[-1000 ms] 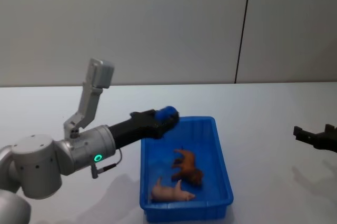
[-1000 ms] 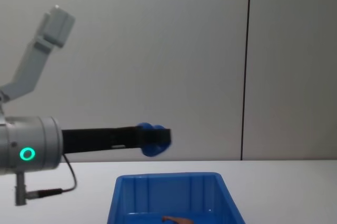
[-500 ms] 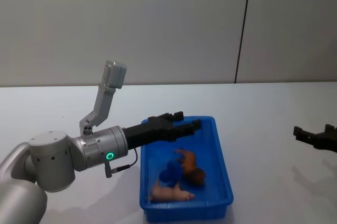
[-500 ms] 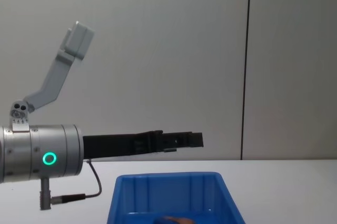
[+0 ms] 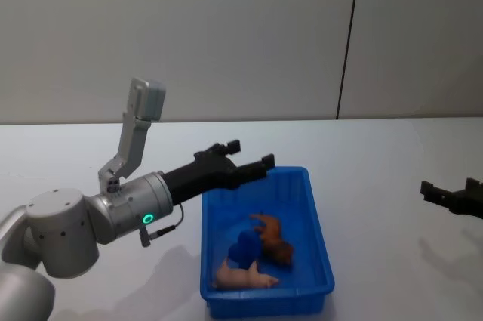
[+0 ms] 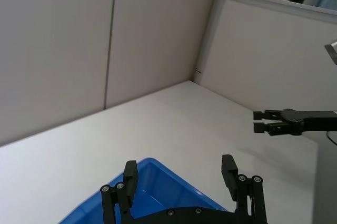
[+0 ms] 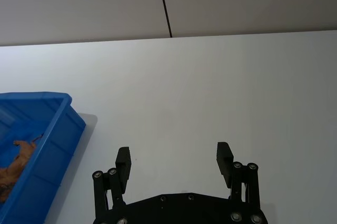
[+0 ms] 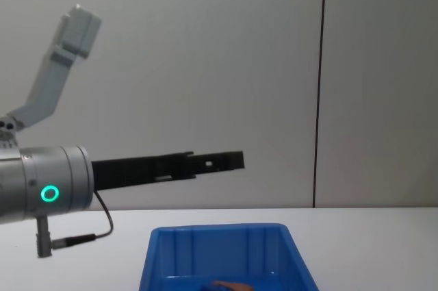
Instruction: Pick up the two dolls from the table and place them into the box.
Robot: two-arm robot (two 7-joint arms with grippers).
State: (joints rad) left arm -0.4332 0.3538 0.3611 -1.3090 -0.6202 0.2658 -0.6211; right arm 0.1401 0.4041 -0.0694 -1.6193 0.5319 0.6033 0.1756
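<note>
White table [image 5: 377,155], grey wall behind. Left gripper [image 5: 245,158] jaws wide, empty, above far-left rim of box [image 5: 321,238]. Inside box: pink doll [image 5: 245,278], brown doll [image 5: 270,238], blue object [image 5: 243,248]. Right gripper [image 7: 174,156] jaws wide, parked far right.

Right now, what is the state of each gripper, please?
Left gripper: open, empty, above the box.
Right gripper: open, empty, over the table.

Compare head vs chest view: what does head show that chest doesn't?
Head alone: the pinkish-beige doll and a blue toy lying inside the box, plus the right gripper over the table at right. Chest alone: the box's ribbed inner wall side-on. Both: the open left gripper above the box's far end and the brown-orange doll.
</note>
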